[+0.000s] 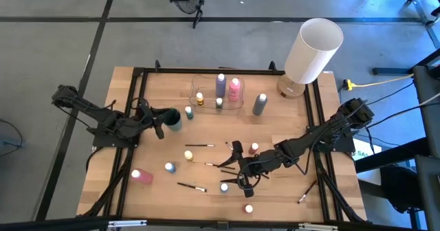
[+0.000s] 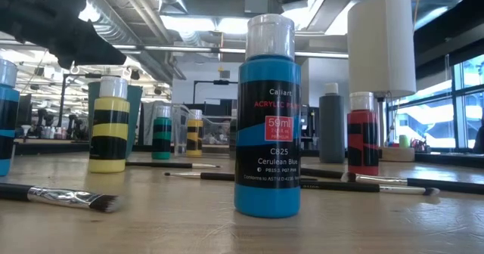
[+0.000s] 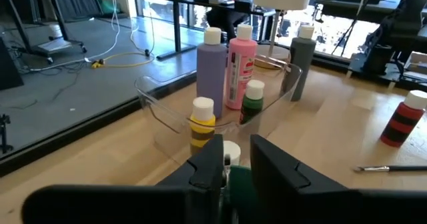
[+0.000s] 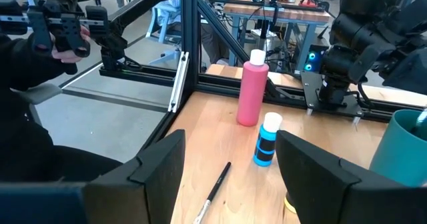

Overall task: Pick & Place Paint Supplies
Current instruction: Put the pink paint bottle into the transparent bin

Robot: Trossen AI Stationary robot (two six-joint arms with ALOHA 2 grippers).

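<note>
Here left end effector hovers near teal bottle beside clear tray.

blue paint bottle label | "ACRYLIC" | "59ml" | "C825" | "Cerulean Blue"

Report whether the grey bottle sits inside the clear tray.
Outside. The grey bottle stands upright beside the clear tray, beyond its right wall.

Two dark, slender, jointed arms are seen, each built of matte black segments with bundled black cables trailing along them. Each is ended by a two-fingered pincer: the left pincer and the right pincer, with flat, blocky black fingers.
</note>
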